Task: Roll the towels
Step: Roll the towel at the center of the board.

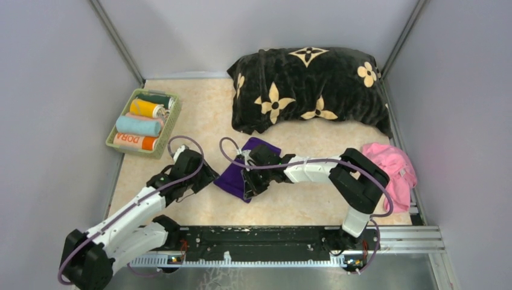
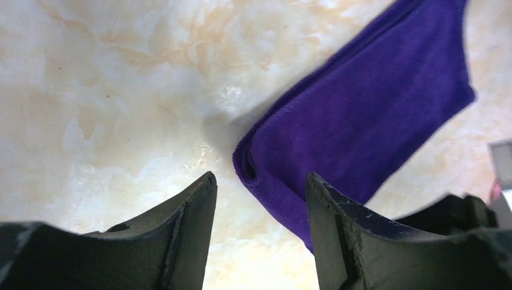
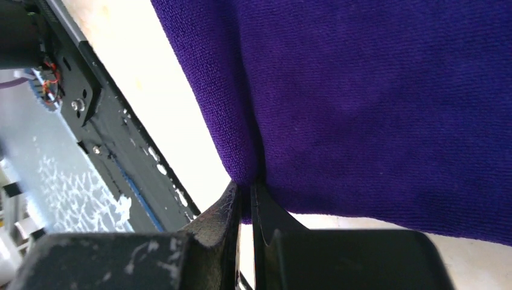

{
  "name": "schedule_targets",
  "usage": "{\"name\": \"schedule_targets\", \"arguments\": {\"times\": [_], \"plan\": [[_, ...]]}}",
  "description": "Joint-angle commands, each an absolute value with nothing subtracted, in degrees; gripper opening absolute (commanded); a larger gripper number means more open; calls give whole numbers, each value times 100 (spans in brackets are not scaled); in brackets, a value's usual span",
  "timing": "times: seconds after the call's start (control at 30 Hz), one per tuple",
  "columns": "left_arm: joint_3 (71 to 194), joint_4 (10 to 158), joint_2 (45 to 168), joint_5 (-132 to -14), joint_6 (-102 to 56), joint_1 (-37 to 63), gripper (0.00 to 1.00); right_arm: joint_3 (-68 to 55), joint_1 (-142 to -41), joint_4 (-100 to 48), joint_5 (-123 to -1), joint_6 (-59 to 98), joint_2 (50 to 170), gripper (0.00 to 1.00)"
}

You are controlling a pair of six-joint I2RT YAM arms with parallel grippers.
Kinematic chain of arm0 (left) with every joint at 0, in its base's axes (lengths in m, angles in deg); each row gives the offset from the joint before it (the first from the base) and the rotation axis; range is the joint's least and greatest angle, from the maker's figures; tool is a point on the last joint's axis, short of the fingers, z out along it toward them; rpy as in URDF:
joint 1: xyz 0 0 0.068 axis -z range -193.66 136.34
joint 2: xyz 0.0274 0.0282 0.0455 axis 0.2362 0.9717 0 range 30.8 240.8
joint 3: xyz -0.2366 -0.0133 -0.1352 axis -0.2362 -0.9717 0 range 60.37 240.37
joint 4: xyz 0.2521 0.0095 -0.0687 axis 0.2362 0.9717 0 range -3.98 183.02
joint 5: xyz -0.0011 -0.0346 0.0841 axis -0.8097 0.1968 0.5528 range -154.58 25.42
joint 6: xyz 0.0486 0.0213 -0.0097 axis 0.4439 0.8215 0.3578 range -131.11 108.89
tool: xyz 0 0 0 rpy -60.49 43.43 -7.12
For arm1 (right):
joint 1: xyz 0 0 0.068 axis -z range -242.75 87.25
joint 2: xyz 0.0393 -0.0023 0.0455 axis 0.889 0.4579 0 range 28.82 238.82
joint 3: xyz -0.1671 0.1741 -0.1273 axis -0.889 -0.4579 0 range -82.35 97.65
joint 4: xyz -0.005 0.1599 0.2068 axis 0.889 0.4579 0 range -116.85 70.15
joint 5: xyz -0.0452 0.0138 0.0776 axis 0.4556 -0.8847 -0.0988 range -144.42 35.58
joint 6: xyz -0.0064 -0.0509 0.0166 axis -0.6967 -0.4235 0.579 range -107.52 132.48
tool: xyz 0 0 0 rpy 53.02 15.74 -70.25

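A dark purple towel point(image 1: 232, 178) lies folded on the table between the two arms. My left gripper point(image 2: 259, 181) is open just short of the towel's folded corner point(image 2: 253, 169), with that corner showing between its fingers. My right gripper point(image 3: 246, 188) is shut on the purple towel's edge point(image 3: 362, 109), pinching a fold of cloth; from above that gripper point(image 1: 249, 181) sits at the towel's near right side. A pink towel point(image 1: 392, 163) lies crumpled at the right edge. Several rolled towels point(image 1: 140, 125) fill a green basket.
The green basket point(image 1: 171, 124) stands at the far left of the table. A big black cushion with beige flowers point(image 1: 311, 90) lies along the back. A black rail point(image 1: 272, 241) runs along the near edge. Grey walls close in both sides.
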State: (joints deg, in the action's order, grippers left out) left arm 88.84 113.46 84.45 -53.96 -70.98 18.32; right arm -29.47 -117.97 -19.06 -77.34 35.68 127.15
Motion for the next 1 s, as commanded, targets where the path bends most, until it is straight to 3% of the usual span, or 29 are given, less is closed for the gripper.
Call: {"name": "schedule_targets", "arguments": {"times": [0.0,0.27,0.97], "plan": [[8785,11459,7780,-5432,-6681,1809,63,-3014,-11472,-2336,-8587,3747,12624,0],[8504,11471,7189,-5902,-6577,1811,67,-2992,-11100,-2477,-9203,3893,12921,1],[8066,10025,8165,-6485,-6717,1802,66,-3151,-10770,-2780,-9425,4095,13498,4]]}}
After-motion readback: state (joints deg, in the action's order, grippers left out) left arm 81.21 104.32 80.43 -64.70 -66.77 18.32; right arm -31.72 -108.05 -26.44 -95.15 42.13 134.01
